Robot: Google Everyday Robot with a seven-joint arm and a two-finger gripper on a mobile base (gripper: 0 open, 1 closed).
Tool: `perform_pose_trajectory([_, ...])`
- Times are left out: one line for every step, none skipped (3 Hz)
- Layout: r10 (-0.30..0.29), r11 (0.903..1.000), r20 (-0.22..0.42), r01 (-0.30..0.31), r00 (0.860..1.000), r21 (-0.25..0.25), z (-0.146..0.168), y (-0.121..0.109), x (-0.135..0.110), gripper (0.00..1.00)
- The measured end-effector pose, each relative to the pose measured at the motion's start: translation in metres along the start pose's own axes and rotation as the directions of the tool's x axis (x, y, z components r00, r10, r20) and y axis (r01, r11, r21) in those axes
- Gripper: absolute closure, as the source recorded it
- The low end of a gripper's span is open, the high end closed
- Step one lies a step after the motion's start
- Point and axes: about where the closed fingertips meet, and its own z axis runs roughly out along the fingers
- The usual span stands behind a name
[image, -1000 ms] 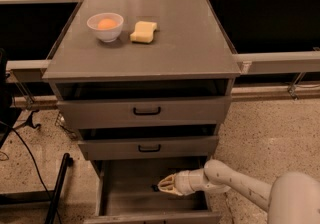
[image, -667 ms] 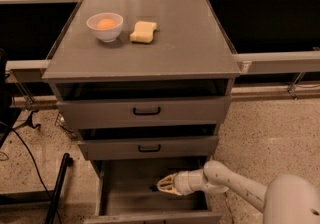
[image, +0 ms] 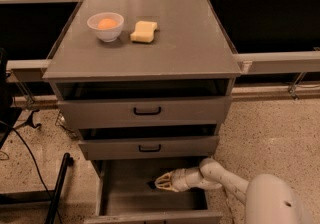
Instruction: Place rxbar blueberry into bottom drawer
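Bowl (image: pixel 105 25) and sponge (image: pixel 144 31) sit on the cabinet top (image: pixel 190 43). Below, inside the open bottom drawer (image: pixel 125 203), a dark sliver of the bar (image: pixel 150 184) projects leftward from the gripper (image: pixel 158 183), whose fingers appear pinched on it. Its long axis cannot be judged; release onto the floor beneath seems next.
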Motion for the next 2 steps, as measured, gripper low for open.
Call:
perform_pose_trajectory([-0.022, 0.9996, 0.006, 0.022, 1.0, -0.02, 0.017, -0.011, 0.012, 1.0])
perform_pose_trajectory([-0.037, 0.9985, 0.012, 0.037, 0.999, -0.04, 0.029, -0.017, 0.02, 1.0])
